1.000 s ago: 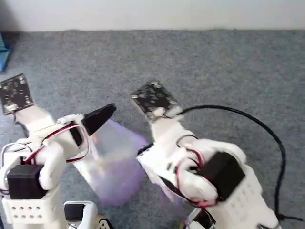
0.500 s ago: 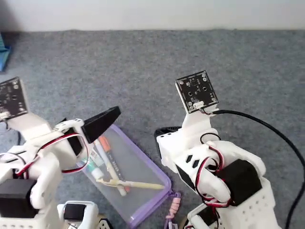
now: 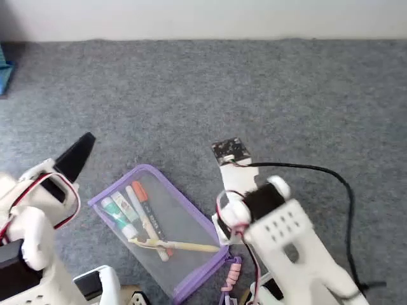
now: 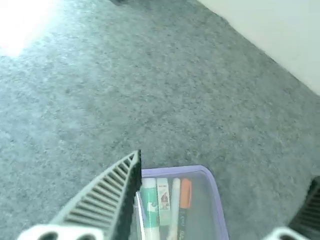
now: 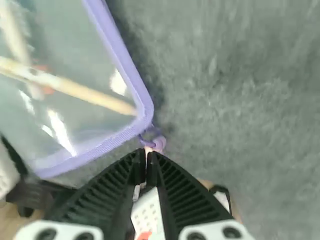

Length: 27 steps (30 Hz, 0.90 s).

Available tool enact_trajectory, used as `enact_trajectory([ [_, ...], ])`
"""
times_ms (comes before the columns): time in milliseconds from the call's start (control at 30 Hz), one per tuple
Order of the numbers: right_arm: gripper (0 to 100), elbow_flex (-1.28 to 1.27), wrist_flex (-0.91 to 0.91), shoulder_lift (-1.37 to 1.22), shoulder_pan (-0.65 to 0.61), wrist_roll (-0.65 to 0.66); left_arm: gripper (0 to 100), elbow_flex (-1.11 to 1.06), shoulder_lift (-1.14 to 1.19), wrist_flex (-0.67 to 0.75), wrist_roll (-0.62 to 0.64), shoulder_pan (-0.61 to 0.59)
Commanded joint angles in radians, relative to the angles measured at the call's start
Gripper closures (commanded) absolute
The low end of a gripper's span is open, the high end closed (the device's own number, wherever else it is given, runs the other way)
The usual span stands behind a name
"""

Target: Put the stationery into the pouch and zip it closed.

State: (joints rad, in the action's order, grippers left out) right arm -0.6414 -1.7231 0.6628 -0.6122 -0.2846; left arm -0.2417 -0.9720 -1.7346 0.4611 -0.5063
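The pouch (image 3: pixel 184 222) lies flat on the carpet (image 3: pixel 286 95) with the markers (image 3: pixel 130 206) inside, the right gripper (image 5: pixel 146 157) pressed together above its zip pull (image 5: pixel 157 144), the left gripper (image 3: pixel 77 154) spread above the opposite end, probably to steady it.

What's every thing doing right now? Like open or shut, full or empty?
pouch: lying flat on the carpet, full of stationery.
stationery: lying side by side inside the pouch.
zip pull: at the pouch's corner, below the right tool, not held.
left tool: open, holding nothing, near the pouch.
right tool: shut on nothing, above the zip pull.
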Motion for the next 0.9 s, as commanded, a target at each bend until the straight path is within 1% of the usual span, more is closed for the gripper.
enact_trajectory([
  [0, 99.0, 0.037, -0.016, -0.150, 0.007, -0.014, 53, 0.036, 0.006, -0.017, 0.012, -0.051],
  [133, 99.0, 0.098, -0.065, -0.311, 0.001, -0.012, 53, 0.036, 0.006, -0.018, 0.008, -0.101],
  [267, 99.0, 0.104, -0.064, -0.401, -0.013, -0.009, 53, 0.036, 0.008, -0.018, 0.008, -0.106],
  [433, 99.0, 0.101, -0.056, -0.458, -0.120, -0.015, 53, 0.036, 0.008, -0.018, 0.008, -0.106],
  [500, 99.0, 0.100, -0.012, -0.483, -0.151, -0.015, 53, 0.036, 0.008, -0.018, 0.008, -0.106],
  [633, 99.0, 0.086, 0.104, -0.584, -0.151, -0.014, 53, 0.036, 0.008, -0.018, 0.008, -0.106],
  [800, 99.0, 0.084, 0.197, -0.746, -0.151, -0.012, 53, 0.036, 0.006, -0.018, 0.008, -0.107],
  [867, 99.0, 0.094, 0.266, -0.786, -0.151, -0.011, 53, 0.036, 0.006, -0.018, 0.008, -0.107],
])
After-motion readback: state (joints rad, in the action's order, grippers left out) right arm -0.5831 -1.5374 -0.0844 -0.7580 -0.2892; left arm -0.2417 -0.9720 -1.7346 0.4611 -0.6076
